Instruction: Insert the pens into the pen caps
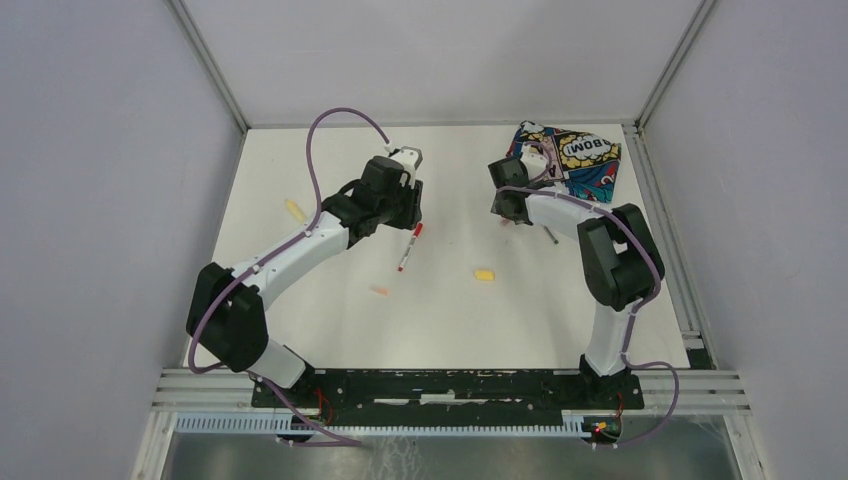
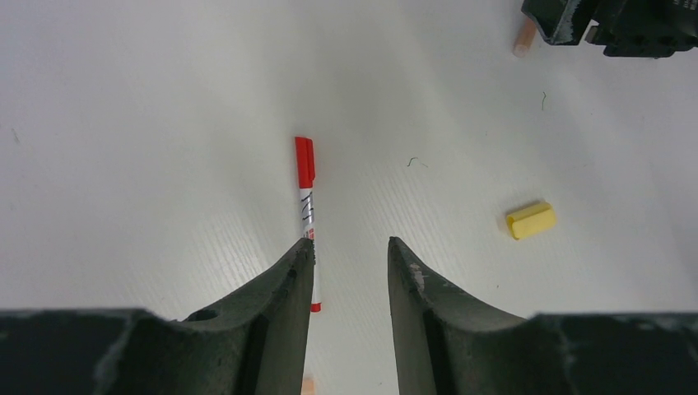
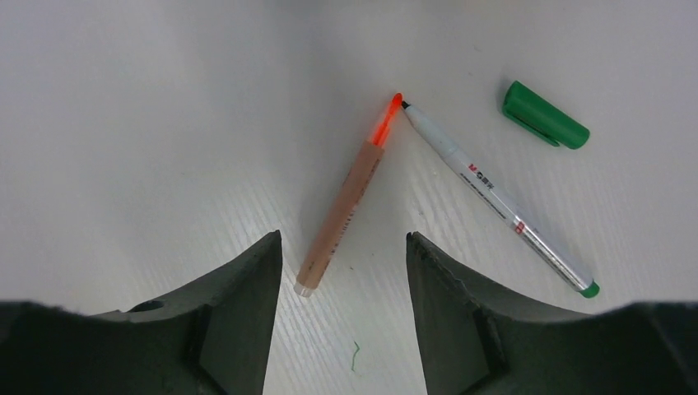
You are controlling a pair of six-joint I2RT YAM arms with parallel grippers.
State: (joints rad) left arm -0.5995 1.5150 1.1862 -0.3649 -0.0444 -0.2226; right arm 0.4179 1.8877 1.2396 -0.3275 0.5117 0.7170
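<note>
Left end effector, one finger partly hiding red pen

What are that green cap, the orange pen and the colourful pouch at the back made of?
The green cap looks like smooth opaque plastic, with a soft sheen. The orange pen seems plastic too: matt barrel, translucent glowing tip. The pouch is probably printed fabric, judging by its uneven outline, though it is too small to be sure.
</note>
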